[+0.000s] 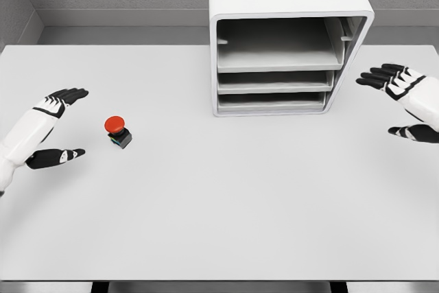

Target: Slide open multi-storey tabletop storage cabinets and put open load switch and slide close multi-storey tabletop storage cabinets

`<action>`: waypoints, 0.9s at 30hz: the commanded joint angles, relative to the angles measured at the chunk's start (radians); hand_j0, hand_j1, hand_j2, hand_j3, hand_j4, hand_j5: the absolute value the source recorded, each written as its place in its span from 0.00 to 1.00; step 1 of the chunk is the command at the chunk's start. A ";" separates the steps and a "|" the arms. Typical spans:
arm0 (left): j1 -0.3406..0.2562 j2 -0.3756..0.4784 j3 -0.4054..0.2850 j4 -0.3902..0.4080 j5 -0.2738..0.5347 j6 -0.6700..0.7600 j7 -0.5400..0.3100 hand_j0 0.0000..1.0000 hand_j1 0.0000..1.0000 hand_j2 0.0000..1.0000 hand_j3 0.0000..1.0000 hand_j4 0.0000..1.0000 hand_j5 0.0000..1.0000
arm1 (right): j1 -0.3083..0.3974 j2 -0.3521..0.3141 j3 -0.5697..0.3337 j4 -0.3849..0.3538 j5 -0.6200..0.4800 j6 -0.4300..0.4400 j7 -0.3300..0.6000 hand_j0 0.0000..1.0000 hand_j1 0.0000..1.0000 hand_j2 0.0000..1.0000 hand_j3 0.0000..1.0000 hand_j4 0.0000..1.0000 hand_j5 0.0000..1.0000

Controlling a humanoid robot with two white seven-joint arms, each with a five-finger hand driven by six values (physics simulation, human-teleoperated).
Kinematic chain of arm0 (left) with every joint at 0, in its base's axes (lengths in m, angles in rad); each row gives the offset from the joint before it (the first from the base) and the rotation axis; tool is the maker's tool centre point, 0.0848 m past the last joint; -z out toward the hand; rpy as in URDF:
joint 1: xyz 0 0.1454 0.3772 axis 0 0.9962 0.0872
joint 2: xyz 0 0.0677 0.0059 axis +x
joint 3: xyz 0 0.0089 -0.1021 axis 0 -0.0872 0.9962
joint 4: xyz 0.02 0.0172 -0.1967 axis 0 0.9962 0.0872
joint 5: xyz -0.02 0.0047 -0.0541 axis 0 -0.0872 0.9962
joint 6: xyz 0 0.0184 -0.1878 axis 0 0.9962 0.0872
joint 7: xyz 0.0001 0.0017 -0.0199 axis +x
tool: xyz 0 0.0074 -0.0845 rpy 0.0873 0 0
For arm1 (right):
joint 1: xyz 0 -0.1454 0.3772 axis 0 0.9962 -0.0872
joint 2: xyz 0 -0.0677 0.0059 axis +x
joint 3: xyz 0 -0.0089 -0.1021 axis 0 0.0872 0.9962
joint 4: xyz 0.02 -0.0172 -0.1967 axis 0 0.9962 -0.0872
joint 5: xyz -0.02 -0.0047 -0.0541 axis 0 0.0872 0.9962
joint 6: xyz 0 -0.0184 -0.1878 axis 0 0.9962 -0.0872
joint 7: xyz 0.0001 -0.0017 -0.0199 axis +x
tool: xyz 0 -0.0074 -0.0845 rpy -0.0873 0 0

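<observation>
A small switch (pixel 118 132) with a red round button on a black body stands on the white table, left of centre. The white multi-storey storage cabinet (pixel 288 39) stands at the back, right of centre, its front showing three grey drawers pushed in. My left hand (pixel 58 125) hovers left of the switch, fingers spread, holding nothing. Off to the cabinet's right, my right hand (pixel 398 101) is open too and apart from it.
The white table (pixel 226 211) stretches wide in front of the cabinet and the switch. Grey walls close the back and the left side. The table's front edge runs along the bottom of the view.
</observation>
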 commanded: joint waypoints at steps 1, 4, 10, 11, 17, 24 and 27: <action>0.000 -0.002 -0.002 0.000 0.003 0.001 0.000 1.00 1.00 1.00 1.00 1.00 1.00 | 0.000 0.009 0.019 -0.019 0.007 0.001 -0.004 1.00 1.00 1.00 1.00 1.00 1.00; 0.000 -0.003 -0.002 0.000 0.000 0.001 -0.006 1.00 1.00 1.00 1.00 1.00 1.00 | -0.002 0.011 0.021 -0.021 0.007 0.001 0.002 1.00 1.00 1.00 1.00 1.00 1.00; -0.055 -0.010 0.004 0.000 -0.068 0.001 -0.107 1.00 1.00 1.00 1.00 1.00 1.00 | -0.048 0.015 0.133 -0.022 0.096 0.001 0.005 0.88 0.88 0.88 0.88 0.88 0.88; -0.069 -0.010 0.004 0.000 -0.074 0.001 -0.139 1.00 1.00 1.00 1.00 1.00 1.00 | -0.049 0.025 0.139 -0.033 0.099 0.001 0.005 0.82 0.82 0.82 0.82 0.82 0.82; -0.169 -0.013 -0.002 0.002 -0.262 0.001 -0.248 1.00 1.00 1.00 1.00 1.00 1.00 | -0.104 0.135 0.140 -0.041 0.110 0.001 0.032 0.76 0.76 0.76 0.76 0.76 0.76; -0.232 -0.062 0.010 -0.006 -0.229 0.001 -0.437 1.00 1.00 1.00 1.00 1.00 1.00 | -0.181 0.167 0.173 -0.038 0.109 0.001 0.037 0.75 0.75 0.75 0.75 0.75 0.75; -0.265 -0.066 0.010 0.002 -0.163 0.001 -0.437 1.00 1.00 1.00 1.00 1.00 1.00 | -0.218 0.167 0.180 -0.038 0.104 0.001 0.037 0.71 0.71 0.71 0.71 0.71 0.71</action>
